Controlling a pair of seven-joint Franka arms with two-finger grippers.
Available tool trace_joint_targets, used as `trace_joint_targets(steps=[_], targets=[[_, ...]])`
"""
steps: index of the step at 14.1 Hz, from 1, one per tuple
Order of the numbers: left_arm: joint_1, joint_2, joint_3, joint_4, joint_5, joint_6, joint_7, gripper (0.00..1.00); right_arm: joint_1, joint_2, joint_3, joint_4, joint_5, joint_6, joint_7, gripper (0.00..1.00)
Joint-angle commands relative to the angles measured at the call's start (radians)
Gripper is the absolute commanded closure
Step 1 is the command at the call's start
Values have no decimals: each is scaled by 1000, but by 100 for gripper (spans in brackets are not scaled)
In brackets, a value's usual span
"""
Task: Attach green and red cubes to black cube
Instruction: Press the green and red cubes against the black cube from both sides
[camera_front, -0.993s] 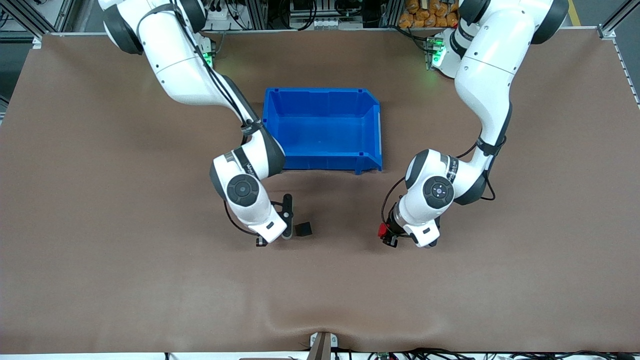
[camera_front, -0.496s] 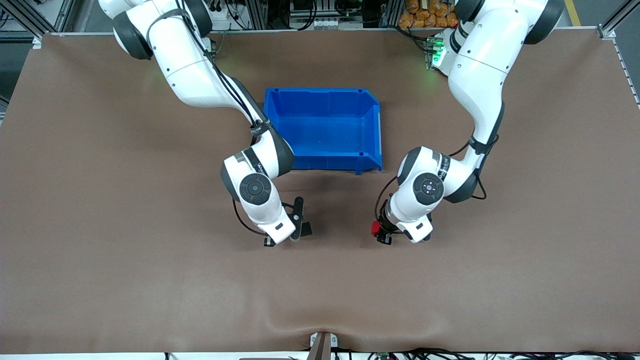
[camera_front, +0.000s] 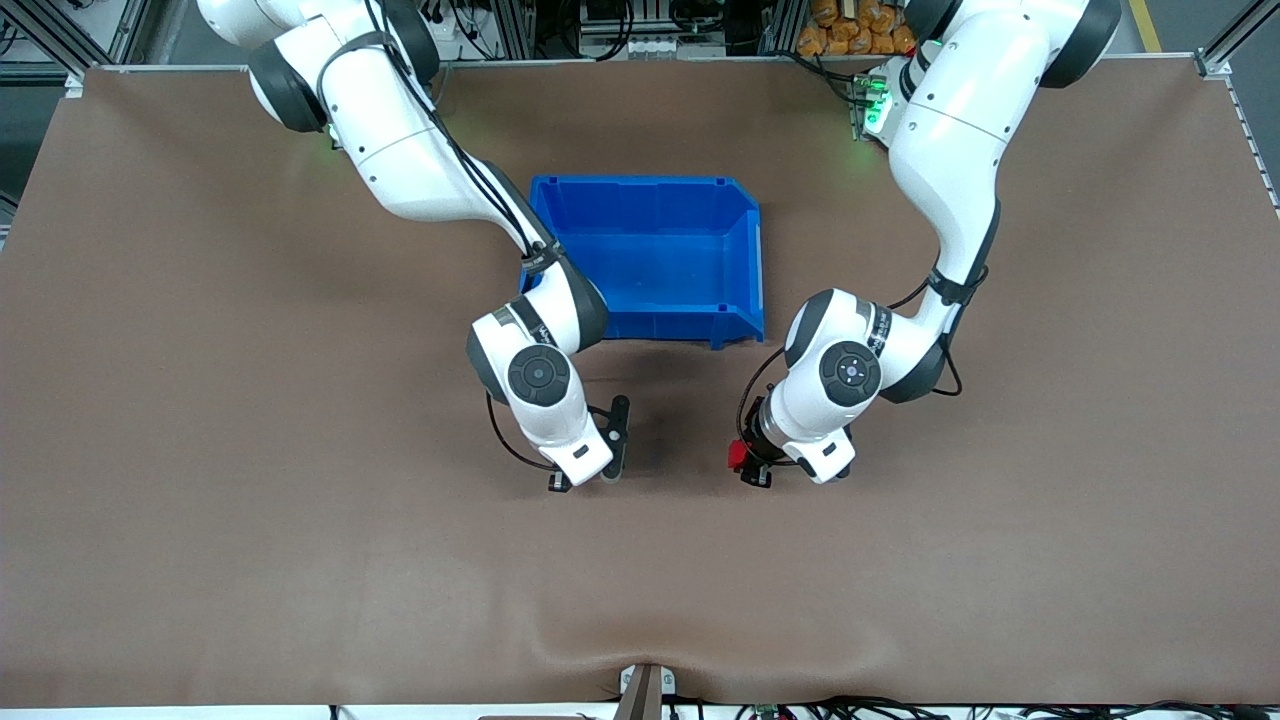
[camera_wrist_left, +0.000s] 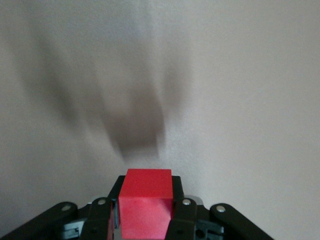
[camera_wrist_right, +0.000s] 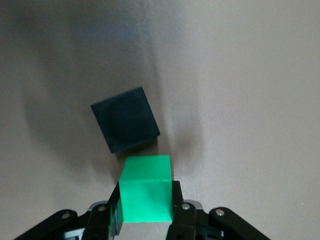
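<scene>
Right wrist view: right gripper (camera_wrist_right: 146, 212) clamped on the green cube (camera_wrist_right: 146, 194), poised low beside the black cube (camera_wrist_right: 125, 119), which lies flat on the table (camera_wrist_right: 250, 100), turned askew to the green faces; a wrist twist probably needed before mating. Left gripper (camera_wrist_left: 146, 220) clamped on the red cube (camera_wrist_left: 146, 207), over bare mat toward the right arm's end, well apart. Front view: black cube hidden by the right gripper (camera_front: 612, 462); blue bin (camera_front: 745, 262) farther off, open room all round.

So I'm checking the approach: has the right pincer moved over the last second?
Yes. The right pincer, holding the green cube, has shifted toward the left arm's end, judged against the blue bin.
</scene>
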Motion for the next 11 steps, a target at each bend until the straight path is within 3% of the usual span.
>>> trace_joint_targets(steps=[1, 3, 4, 5, 6, 11], targets=[[-14, -11, 7, -1, -25, -2, -21, 100, 17, 22, -7, 32, -15, -14, 25, 92], [-2, -13, 6, -7, -25, -3, -19, 100, 22, 23, -7, 27, -12, -13, 26, 91], [-4, -13, 4, -9, -25, -5, -21, 100, 25, 23, -7, 27, -12, -11, 29, 80], [-4, -14, 4, -10, -26, -11, -24, 100, 25, 25, -7, 26, -12, -10, 31, 32], [1, -16, 2, -18, -28, -14, -28, 100, 25, 28, -7, 26, -12, -10, 31, 0], [12, -28, 1, -36, -28, -40, -44, 100, 19, 5, -7, 23, 0, -22, 32, 0]])
